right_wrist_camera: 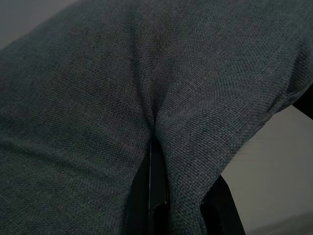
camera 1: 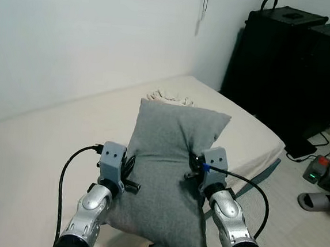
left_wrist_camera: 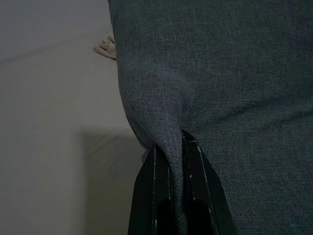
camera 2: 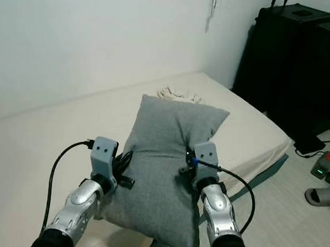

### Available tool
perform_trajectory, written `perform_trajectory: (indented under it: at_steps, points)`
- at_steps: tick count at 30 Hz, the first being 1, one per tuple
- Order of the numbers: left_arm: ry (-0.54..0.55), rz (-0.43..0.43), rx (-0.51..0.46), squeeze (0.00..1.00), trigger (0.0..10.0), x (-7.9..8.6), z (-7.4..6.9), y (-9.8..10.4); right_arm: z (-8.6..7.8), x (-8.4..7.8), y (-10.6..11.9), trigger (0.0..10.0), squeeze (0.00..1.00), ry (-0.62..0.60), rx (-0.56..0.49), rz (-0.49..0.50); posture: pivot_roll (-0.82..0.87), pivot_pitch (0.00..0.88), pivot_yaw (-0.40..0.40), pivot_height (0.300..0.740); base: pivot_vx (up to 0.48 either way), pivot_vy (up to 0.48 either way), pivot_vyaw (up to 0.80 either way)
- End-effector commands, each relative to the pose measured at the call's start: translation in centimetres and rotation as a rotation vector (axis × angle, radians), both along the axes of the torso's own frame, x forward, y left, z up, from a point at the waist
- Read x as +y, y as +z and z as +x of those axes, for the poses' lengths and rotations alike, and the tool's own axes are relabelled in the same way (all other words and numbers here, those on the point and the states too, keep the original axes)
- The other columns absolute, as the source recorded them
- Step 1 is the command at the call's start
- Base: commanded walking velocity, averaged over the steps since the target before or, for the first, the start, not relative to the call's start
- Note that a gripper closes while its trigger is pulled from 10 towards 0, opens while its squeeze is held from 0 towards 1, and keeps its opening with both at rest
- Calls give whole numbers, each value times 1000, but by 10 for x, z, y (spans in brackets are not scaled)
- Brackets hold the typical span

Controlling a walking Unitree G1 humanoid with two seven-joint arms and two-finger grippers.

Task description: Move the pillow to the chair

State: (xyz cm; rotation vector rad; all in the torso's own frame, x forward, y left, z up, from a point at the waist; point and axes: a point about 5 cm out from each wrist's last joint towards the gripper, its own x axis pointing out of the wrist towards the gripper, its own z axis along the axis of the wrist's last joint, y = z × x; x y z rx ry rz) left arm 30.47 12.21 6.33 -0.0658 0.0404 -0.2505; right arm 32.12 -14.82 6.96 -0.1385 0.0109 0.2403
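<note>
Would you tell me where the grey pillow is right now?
The grey pillow hangs centre-frame above the bed, pinched between the left gripper and right gripper.

A plain white wall [camera 1: 74,40] is running behind a cream mattress [camera 1: 29,158], meeting a second wall at a corner where a thin cord [camera 1: 205,5] is hanging. Two tall black cases [camera 1: 291,65] are standing beside the bed on pale flooring [camera 1: 299,239]. Near them are lying a grey slipper [camera 1: 320,200] and what may be chargers (red-topped) [camera 1: 324,171]. A crumpled light cloth [camera 1: 168,96] is resting on the mattress.
</note>
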Motion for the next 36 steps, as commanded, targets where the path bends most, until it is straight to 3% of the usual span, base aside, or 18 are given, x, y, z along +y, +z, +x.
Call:
perform_trajectory:
  at_steps: [1, 5, 12, 36]
  points:
    - [182, 16, 4, 0, 10000, 40, -2, -1, 3, -29, 4, 10000, 0, -147, -1, 23, -40, 50, -39, 722, 0, 0, 0]
    - [206, 24, 5, 0, 10000, 39, -1, 0, 8, -26, 8, 10000, 0, -137, -6, 25, -38, 51, -43, 722, 0, 0, 0]
    - [249, 50, 31, 0, 10000, 41, 1, -2, 9, -24, 8, 10000, 0, -132, 0, 25, -39, 54, -44, 722, 0, -480, 0]
    - [255, 69, 96, 0, 10000, 42, 1, -8, 5, -24, -4, 10000, 0, -111, 58, 12, -36, 47, -38, 722, 0, 0, 0]
